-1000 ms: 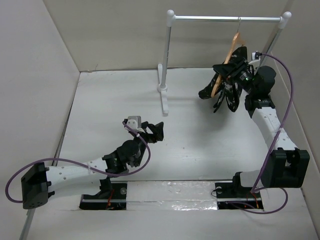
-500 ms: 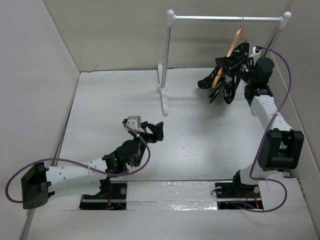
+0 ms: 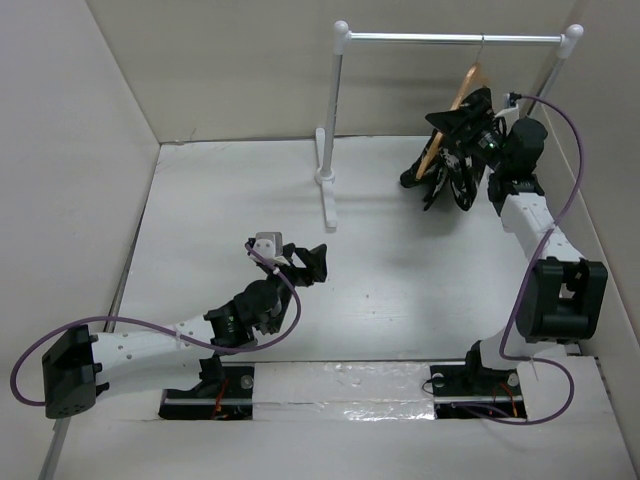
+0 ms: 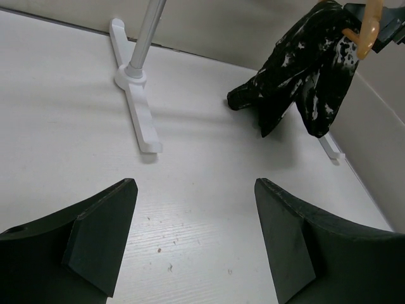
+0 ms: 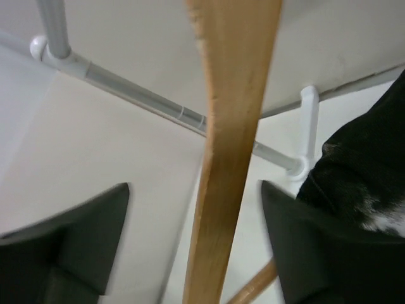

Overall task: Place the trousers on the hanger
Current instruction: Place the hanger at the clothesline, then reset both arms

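The tan wooden hanger (image 3: 466, 84) hangs tilted, its metal hook at the white rack's top rail (image 3: 450, 38). The black, white-splattered trousers (image 3: 441, 172) are draped over it and hang down at the back right. They also show in the left wrist view, the trousers (image 4: 304, 76) below the hanger (image 4: 366, 28). My right gripper (image 3: 463, 116) is open, one finger on each side of the hanger's arm (image 5: 231, 145) without touching it, the trousers (image 5: 361, 183) at the right edge. My left gripper (image 3: 310, 262) hovers open over the bare table (image 4: 202, 209), holding nothing.
The white rack's left post stands on a long foot (image 3: 327, 190), which shows as the foot (image 4: 136, 107) in the left wrist view. Walls close in the table on the left, back and right. The right arm reaches up close to the right wall.
My right gripper's jaws have sprung open off the hanger after lowering it onto the rail. The trousers have moved back and down slightly with the hanger. The left arm has stayed put.
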`<state>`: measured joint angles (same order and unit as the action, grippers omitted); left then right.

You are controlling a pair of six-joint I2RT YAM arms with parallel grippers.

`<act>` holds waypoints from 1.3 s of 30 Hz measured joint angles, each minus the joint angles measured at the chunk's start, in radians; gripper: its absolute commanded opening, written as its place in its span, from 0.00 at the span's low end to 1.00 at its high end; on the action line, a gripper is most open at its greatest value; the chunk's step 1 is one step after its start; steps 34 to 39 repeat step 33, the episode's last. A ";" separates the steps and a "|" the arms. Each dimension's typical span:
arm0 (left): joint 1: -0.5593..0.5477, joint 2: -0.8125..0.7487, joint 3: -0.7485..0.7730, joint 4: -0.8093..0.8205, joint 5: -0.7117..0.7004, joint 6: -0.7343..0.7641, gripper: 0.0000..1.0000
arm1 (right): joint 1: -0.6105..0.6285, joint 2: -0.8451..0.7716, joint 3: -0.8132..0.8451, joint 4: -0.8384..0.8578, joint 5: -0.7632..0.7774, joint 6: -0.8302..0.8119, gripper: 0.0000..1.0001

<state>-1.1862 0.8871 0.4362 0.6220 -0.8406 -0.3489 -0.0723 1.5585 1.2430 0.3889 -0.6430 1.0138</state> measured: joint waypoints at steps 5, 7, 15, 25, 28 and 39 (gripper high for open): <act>0.000 0.000 0.013 -0.030 -0.033 0.000 0.81 | 0.005 -0.069 0.015 -0.149 0.077 -0.175 1.00; 0.001 0.000 0.021 -0.040 -0.047 0.000 0.81 | 0.011 -0.131 0.015 -0.234 0.158 -0.243 1.00; 0.003 0.000 0.024 -0.052 -0.064 0.001 0.85 | 0.068 -0.592 -0.248 -0.290 0.368 -0.394 1.00; 0.003 -0.021 0.024 -0.058 -0.088 0.013 0.99 | 0.198 -1.133 -0.674 -0.454 0.344 -0.495 1.00; 0.003 -0.021 0.024 -0.045 -0.095 0.024 0.99 | 0.212 -1.269 -0.729 -0.522 0.348 -0.509 1.00; 0.003 0.026 0.024 -0.008 -0.122 0.045 0.99 | 0.225 -1.329 -0.779 -0.610 0.348 -0.526 1.00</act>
